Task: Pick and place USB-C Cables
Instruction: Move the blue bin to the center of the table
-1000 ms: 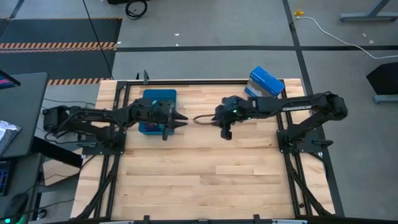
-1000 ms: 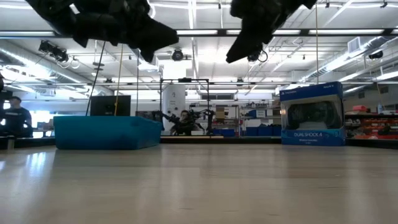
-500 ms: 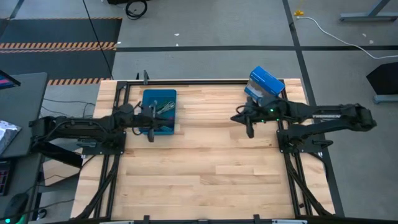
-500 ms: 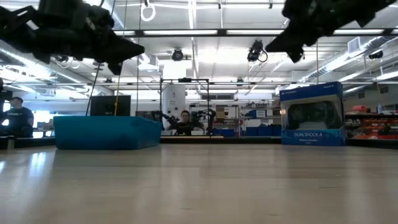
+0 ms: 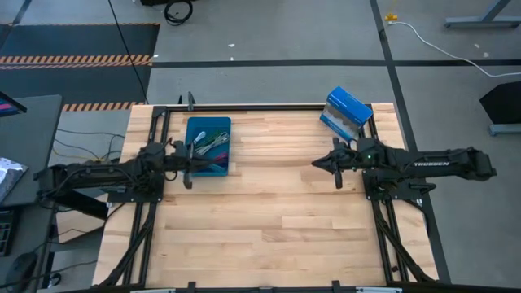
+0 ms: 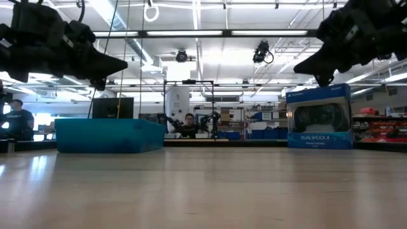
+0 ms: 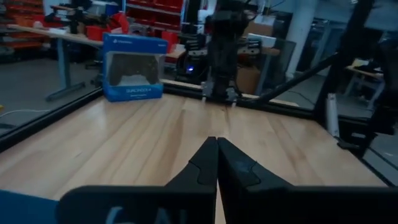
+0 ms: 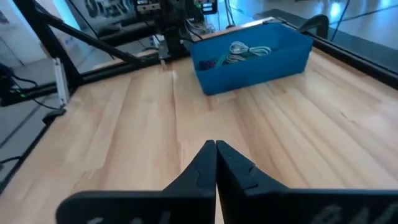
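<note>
The USB-C cables (image 5: 210, 143) lie as a loose heap of thin coils inside the blue tray (image 5: 224, 130) at the far left of the table. The right wrist view shows them too: cables (image 8: 245, 51) on the floor of the tray (image 8: 273, 59). My left gripper (image 5: 203, 165) hangs shut and level above the tray's near part, holding nothing; its shut fingers (image 7: 216, 144) point across the table. My right gripper (image 5: 317, 163) is shut and bare at the table's right, above the wood, pointing toward the tray (image 8: 215, 147). In the low view both grippers hang well above the table, left (image 6: 122, 64) and right (image 6: 299, 69).
A blue-and-white game-controller box (image 5: 346, 111) stands at the far right, just beyond my right arm (image 5: 423, 161). The black frame rail (image 5: 269, 106) runs along the far edge. Bare wood (image 5: 260, 212) spreads across the middle and near side. People and benches show in the room behind.
Both arms have drawn back from the table's middle and sunk lower: the left toward the left edge, the right toward the right edge, tipping up closer to level. Both grippers have shut with nothing between their fingers. The tray, covered by my left gripper before, now shows its cables.
</note>
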You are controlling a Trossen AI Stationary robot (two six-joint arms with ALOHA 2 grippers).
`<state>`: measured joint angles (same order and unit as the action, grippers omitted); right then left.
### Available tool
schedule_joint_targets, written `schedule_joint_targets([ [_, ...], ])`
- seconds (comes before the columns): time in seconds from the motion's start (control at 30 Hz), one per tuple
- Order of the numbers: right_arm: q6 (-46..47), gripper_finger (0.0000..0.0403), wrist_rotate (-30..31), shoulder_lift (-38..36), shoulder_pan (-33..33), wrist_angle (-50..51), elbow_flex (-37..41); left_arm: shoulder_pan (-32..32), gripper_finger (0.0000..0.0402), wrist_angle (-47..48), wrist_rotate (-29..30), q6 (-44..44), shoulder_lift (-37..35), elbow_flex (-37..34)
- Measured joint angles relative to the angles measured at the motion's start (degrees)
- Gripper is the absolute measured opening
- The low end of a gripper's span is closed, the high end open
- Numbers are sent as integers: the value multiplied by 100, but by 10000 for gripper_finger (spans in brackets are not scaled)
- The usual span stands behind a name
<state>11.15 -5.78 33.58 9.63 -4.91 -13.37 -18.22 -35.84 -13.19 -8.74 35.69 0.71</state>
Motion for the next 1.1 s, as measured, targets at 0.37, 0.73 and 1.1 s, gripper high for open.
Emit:
schedule_joint_targets([
  [0.37,148,5,-90,-863,0,-146,583,0,6,159,-359,-181,-141,-24],
  [0.73,528,5,202,-2034,-3,669,1007,253,3,532,193,-509,-138,-26],
  [1.1,475,4,182,-2953,-119,1351,972,798,1,821,979,-322,-415,-28],
])
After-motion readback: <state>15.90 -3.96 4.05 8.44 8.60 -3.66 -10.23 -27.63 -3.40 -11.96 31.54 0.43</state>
